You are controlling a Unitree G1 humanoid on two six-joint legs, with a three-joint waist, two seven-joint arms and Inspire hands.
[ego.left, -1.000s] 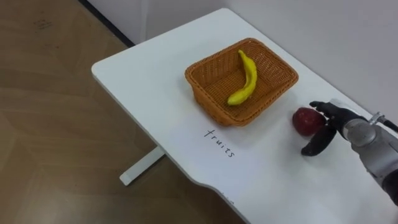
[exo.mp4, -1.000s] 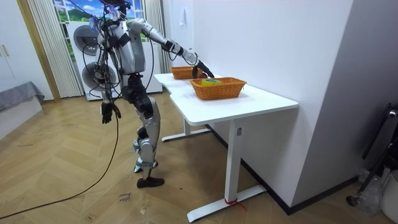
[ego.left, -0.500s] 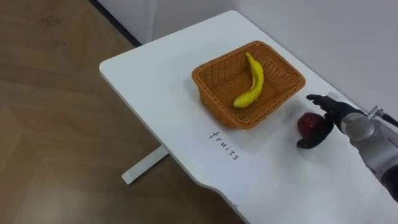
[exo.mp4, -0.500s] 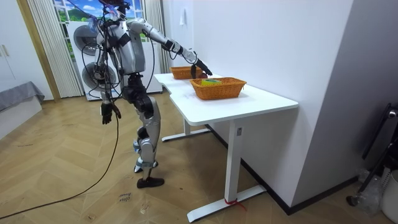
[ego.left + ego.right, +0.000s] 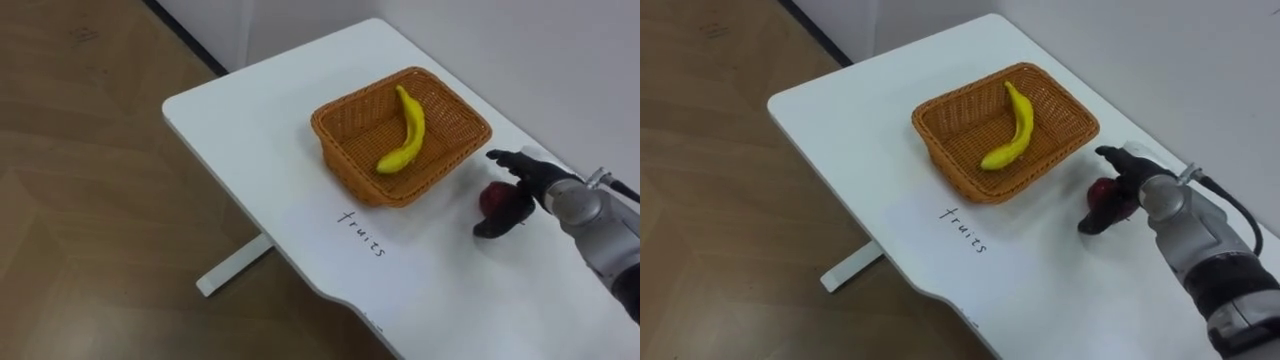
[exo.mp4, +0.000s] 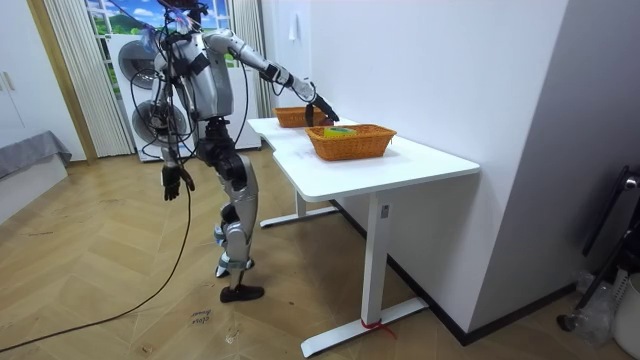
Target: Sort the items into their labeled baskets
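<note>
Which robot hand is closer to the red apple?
Right. The right hand curls round the red apple on the table, beside the basket. The left hand hangs by the robot's side, away from the table.

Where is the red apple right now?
The round red apple lies on the white table, just right of the brown wicker basket in the eye views, with the right hand curled round it.
</note>
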